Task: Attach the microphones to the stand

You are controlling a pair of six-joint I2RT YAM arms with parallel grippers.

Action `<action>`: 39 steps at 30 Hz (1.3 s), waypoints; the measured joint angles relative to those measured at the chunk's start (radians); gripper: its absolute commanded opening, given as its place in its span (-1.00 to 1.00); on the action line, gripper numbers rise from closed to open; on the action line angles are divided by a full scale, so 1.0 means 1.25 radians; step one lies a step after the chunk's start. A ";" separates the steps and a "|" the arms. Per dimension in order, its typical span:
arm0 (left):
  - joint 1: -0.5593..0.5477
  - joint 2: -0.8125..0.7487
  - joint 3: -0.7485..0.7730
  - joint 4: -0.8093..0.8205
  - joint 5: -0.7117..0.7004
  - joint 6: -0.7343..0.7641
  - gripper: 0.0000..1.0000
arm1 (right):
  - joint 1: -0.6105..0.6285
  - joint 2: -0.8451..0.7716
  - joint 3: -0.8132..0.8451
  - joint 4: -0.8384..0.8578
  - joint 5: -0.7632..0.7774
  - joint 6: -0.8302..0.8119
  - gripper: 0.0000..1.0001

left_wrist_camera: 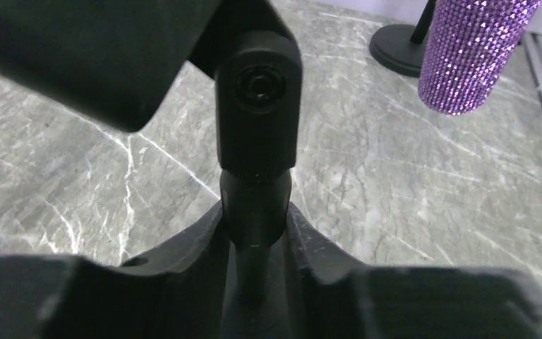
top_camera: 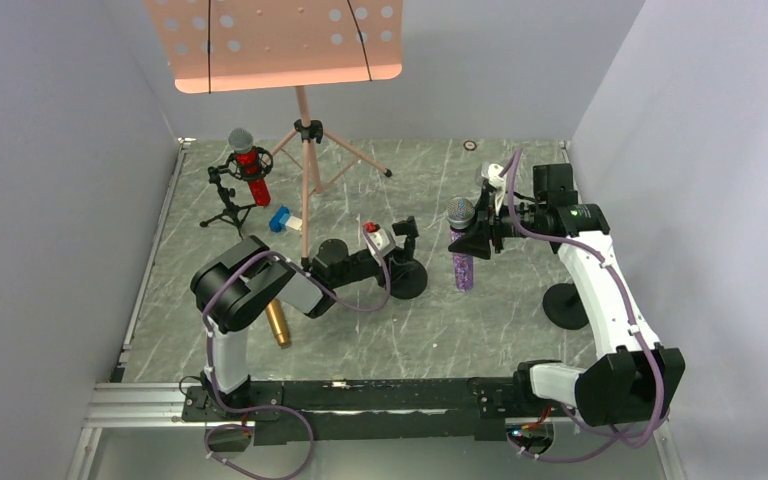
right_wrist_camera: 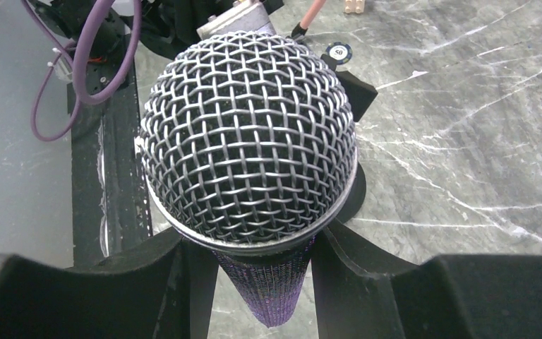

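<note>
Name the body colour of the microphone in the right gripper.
The microphone is glittery purple, clearest in the left wrist view.

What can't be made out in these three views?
Gold microphone: top view, one end hidden under the left arm.
Purple microphone: left wrist view, head cut off by the top edge.
Black stand: left wrist view, base hidden behind the left hand.
Dark shape, upper left: left wrist view, too blurred to identify.

The gold microphone (top_camera: 279, 325) is partly covered by the left arm (top_camera: 250, 285). In the left wrist view the purple microphone (left_wrist_camera: 474, 53) is cut off by the upper edge, and the base of the black stand (left_wrist_camera: 257, 92) is hidden behind the left claw (left_wrist_camera: 254, 220) — its clip is blurred.
</note>
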 measured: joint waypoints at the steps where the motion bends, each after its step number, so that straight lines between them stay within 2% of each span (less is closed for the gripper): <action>1: -0.005 0.000 0.000 -0.002 -0.003 0.002 -0.72 | -0.002 0.000 -0.001 0.001 -0.002 -0.001 -0.89; 2: -0.011 0.000 -0.002 -0.003 -0.010 0.010 -0.92 | -0.006 -0.001 -0.002 0.001 -0.003 -0.002 -0.89; 3: -0.019 -0.001 -0.005 -0.002 -0.026 0.014 -1.00 | -0.009 -0.002 -0.003 0.003 -0.004 -0.002 -0.89; 7: -0.056 -0.045 -0.058 0.000 -0.133 0.015 -1.00 | -0.020 -0.013 -0.016 0.011 -0.014 -0.005 -0.89; 12: -0.203 -0.144 -0.148 -0.044 -0.443 0.006 -1.00 | -0.028 -0.023 -0.027 0.027 -0.021 -0.004 -0.89; 15: -0.320 -0.157 -0.099 -0.146 -0.689 -0.053 -1.00 | -0.034 -0.023 -0.031 0.034 -0.024 0.000 -0.89; 20: -0.402 -0.105 0.091 -0.391 -0.975 -0.249 -0.99 | -0.045 -0.036 -0.052 0.058 -0.031 0.012 -0.89; 21: -0.406 -0.089 0.121 -0.417 -1.005 -0.276 -0.78 | -0.047 -0.041 -0.058 0.062 -0.032 0.016 -0.89; 24: -0.412 -0.052 0.183 -0.464 -1.078 -0.338 -0.01 | -0.051 -0.056 -0.068 0.067 -0.034 0.022 -0.89; 27: -0.414 -0.045 0.183 -0.469 -1.097 -0.352 0.71 | -0.055 -0.067 -0.069 0.071 -0.036 0.023 -0.89; 28: -0.414 -0.043 0.178 -0.470 -1.095 -0.351 0.89 | -0.055 -0.068 -0.069 0.072 -0.036 0.023 -0.89; 30: -0.414 -0.042 0.160 -0.471 -1.096 -0.343 0.99 | -0.056 -0.070 -0.069 0.074 -0.039 0.023 -0.89; 35: -0.415 -0.042 0.097 -0.417 -1.065 -0.303 0.99 | -0.074 -0.070 -0.069 0.076 -0.043 0.022 -0.89; 39: -0.422 -0.077 -0.005 -0.341 -0.989 -0.236 0.99 | -0.088 -0.070 -0.070 0.077 -0.042 0.022 -0.89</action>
